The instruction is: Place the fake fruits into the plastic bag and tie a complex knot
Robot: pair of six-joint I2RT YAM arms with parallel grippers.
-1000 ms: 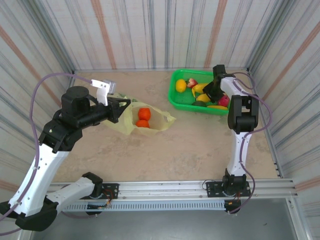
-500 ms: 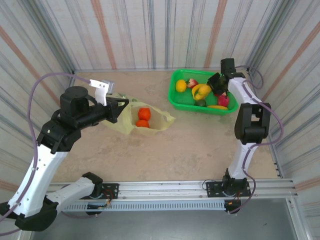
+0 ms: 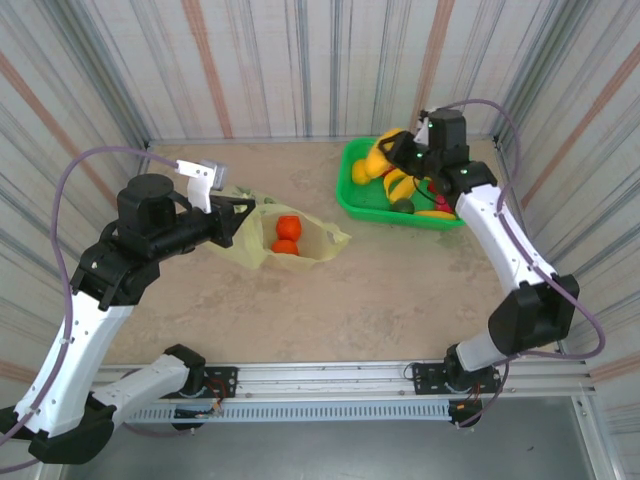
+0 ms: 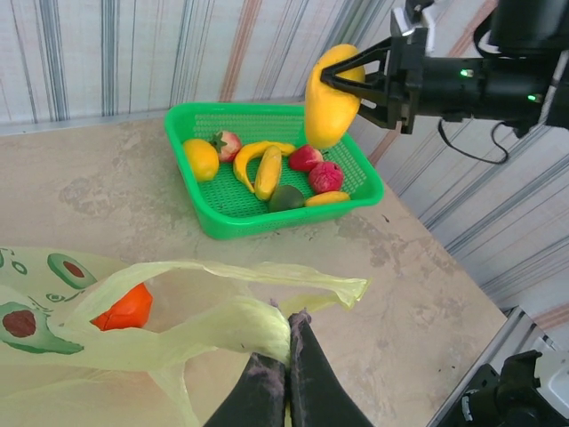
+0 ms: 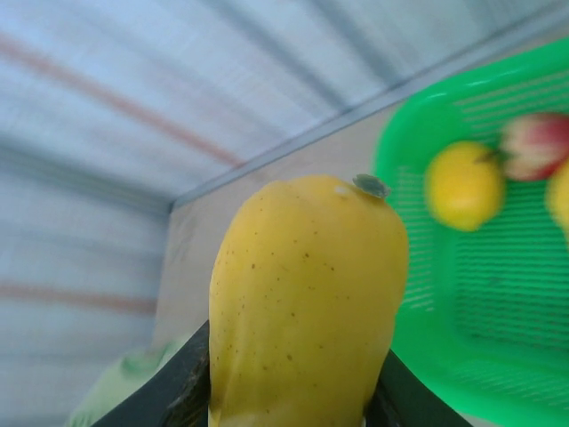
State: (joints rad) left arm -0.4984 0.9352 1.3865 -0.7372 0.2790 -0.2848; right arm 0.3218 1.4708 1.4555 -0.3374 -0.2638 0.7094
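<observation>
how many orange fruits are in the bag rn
2. Both sit side by side in the open mouth of the plastic bag: one orange fruit toward the back wall, the other just nearer the arms. More may be hidden under the film.

The yellow-green plastic bag (image 3: 330, 240) is laid open near the bench's (image 3: 380, 290) left edge, two orange fruits (image 3: 288, 228) inside; a yellow fruit (image 4: 331, 84) is held aloft above the green basket.

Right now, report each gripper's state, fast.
Left gripper: shut on the plastic bag.
Right gripper: shut on a yellow fake fruit.
</observation>
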